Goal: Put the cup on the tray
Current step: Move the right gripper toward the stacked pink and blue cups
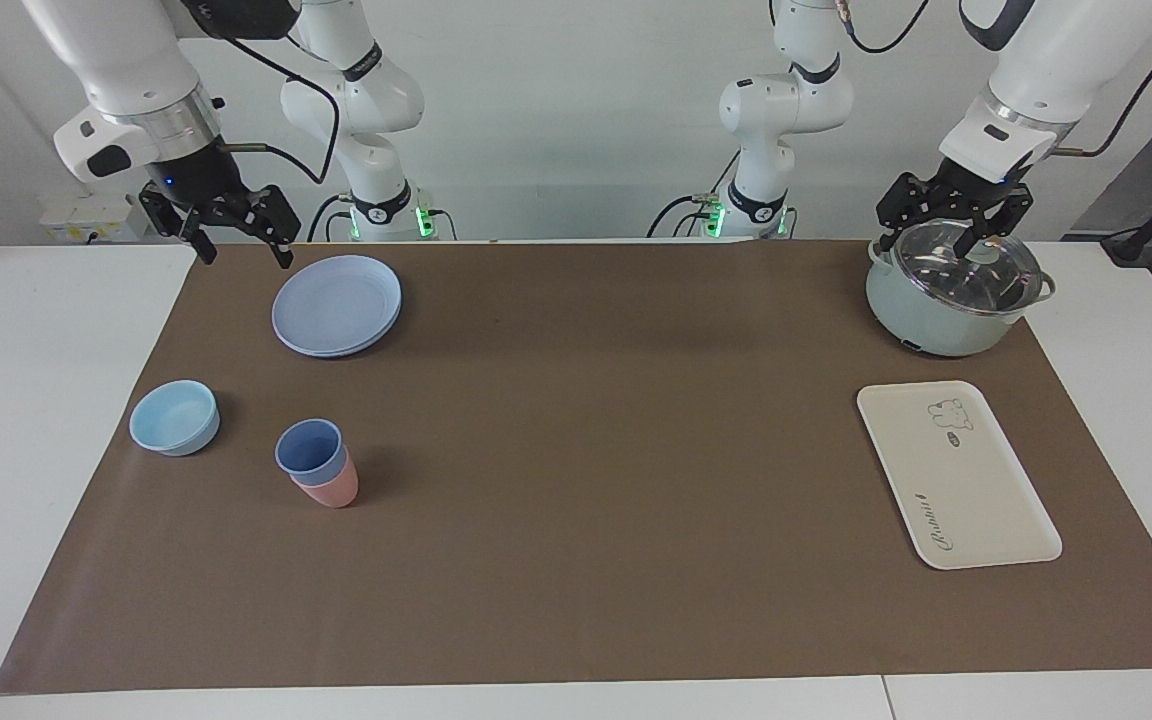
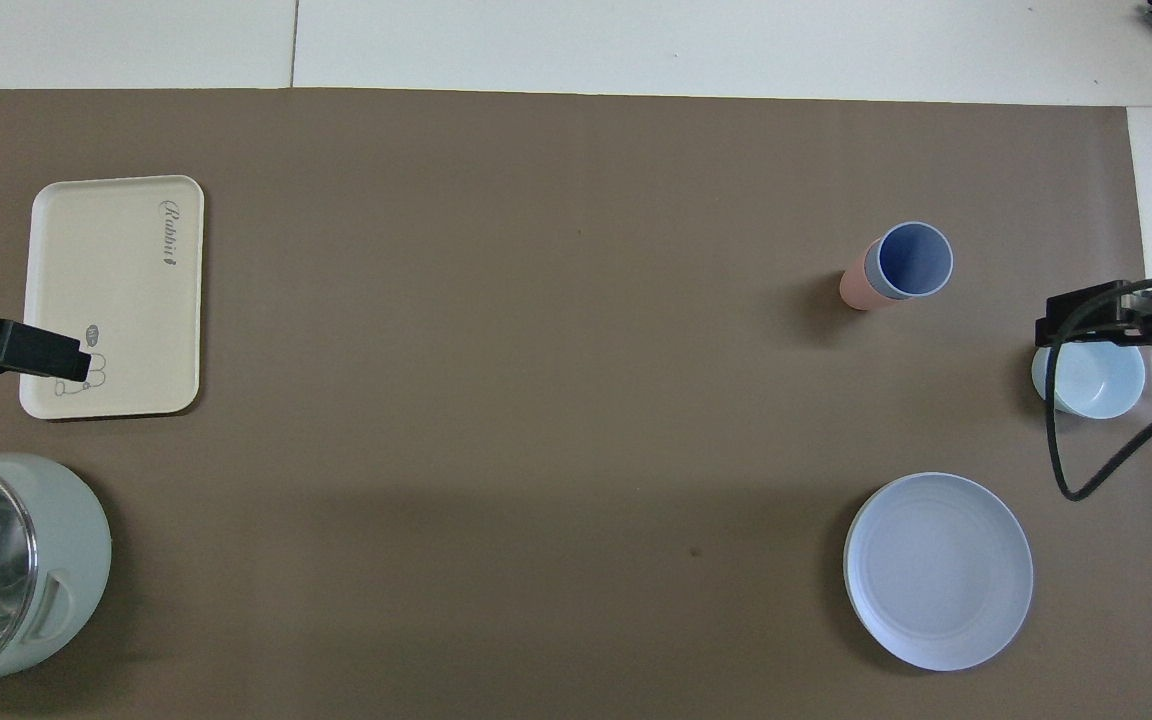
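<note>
The periwinkle-blue cup point(image 1: 309, 447) stands upright, nested inside a salmon-pink tumbler point(image 1: 334, 489), toward the right arm's end of the table; it also shows in the overhead view point(image 2: 908, 260). The cream-white tray point(image 1: 956, 475) with its bear drawing lies flat and bare toward the left arm's end, and also shows in the overhead view point(image 2: 116, 290). My right gripper point(image 1: 244, 255) hangs open and empty high above the table, well apart from the cup. My left gripper point(image 1: 951, 238) is open and empty high above the table.
A round blue plate point(image 1: 336, 304) lies nearer to the robots than the cups. A light-blue bowl point(image 1: 175, 416) sits beside the cups, toward the right arm's end. A pale green pot with a glass lid point(image 1: 951, 290) stands nearer to the robots than the tray. A brown mat point(image 1: 586, 450) covers the table.
</note>
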`<state>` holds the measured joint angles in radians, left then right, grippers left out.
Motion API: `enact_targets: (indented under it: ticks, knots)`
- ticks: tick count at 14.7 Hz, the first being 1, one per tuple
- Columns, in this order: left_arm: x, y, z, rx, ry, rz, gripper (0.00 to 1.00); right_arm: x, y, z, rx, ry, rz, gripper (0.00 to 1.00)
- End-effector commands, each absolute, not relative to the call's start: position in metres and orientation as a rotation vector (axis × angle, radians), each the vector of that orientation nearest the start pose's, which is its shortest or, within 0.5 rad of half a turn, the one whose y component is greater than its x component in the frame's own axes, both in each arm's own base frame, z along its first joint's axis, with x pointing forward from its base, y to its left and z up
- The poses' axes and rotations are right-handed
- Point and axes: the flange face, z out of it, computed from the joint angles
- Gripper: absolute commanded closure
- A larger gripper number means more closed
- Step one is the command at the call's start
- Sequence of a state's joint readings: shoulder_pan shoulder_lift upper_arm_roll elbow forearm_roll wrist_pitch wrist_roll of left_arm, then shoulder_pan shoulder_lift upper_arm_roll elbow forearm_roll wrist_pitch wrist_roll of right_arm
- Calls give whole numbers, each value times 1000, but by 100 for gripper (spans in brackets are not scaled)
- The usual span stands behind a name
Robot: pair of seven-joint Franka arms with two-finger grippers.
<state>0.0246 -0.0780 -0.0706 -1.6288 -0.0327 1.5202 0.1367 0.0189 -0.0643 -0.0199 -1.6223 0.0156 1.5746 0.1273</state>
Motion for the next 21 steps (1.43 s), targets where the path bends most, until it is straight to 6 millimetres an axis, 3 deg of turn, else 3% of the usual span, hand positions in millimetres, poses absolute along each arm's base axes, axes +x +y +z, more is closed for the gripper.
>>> enact_targets:
  ticks: [1, 6, 9, 12, 16, 18, 21]
  knots:
    - [517, -27, 637, -3145, 293, 21, 0, 532, -1, 634, -3101, 169, -5, 0]
    - [513, -32, 633, -3146, 293, 38, 0, 528, -6, 639, -3098, 177, -17, 0]
    - [517, -26, 638, -3124, 295, 37, 0, 530, -35, 639, -3090, 275, -37, 0]
    - [548, -23, 640, -3137, 295, 65, 0, 540, -63, 631, -3076, 397, -69, 7]
    - [540, -30, 625, -3129, 342, 82, 0, 570, -88, 603, -3029, 647, -101, 10]
    - [538, -32, 623, -3129, 354, 82, 0, 588, -101, 577, -2975, 788, -95, 10]
    - [538, -32, 624, -3130, 340, 70, 0, 636, -137, 541, -2831, 1052, -76, 11]
